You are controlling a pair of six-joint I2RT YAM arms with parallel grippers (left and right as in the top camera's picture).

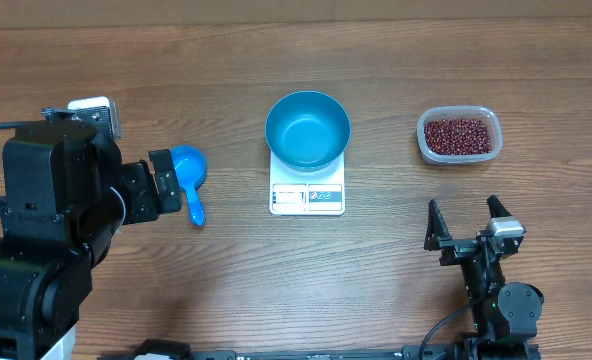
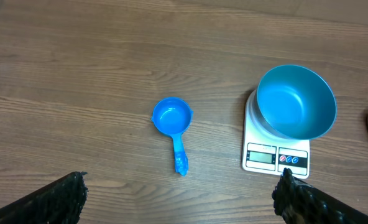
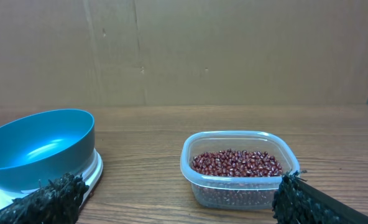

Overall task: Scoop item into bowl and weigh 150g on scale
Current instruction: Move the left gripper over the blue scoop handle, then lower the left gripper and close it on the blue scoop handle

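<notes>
The blue bowl stands empty on the white scale at the table's middle; both also show in the left wrist view, bowl on scale. Dark red-brown beans fill a clear tub to the right. A small blue scoop lies left of the scale, handle toward the front. My left gripper hovers open over the scoop, holding nothing. My right gripper is open in front of the tub, facing the beans.
A brown cardboard wall closes the table's far side. The left arm's bulky black body fills the left front. Bare wood lies between scale and tub.
</notes>
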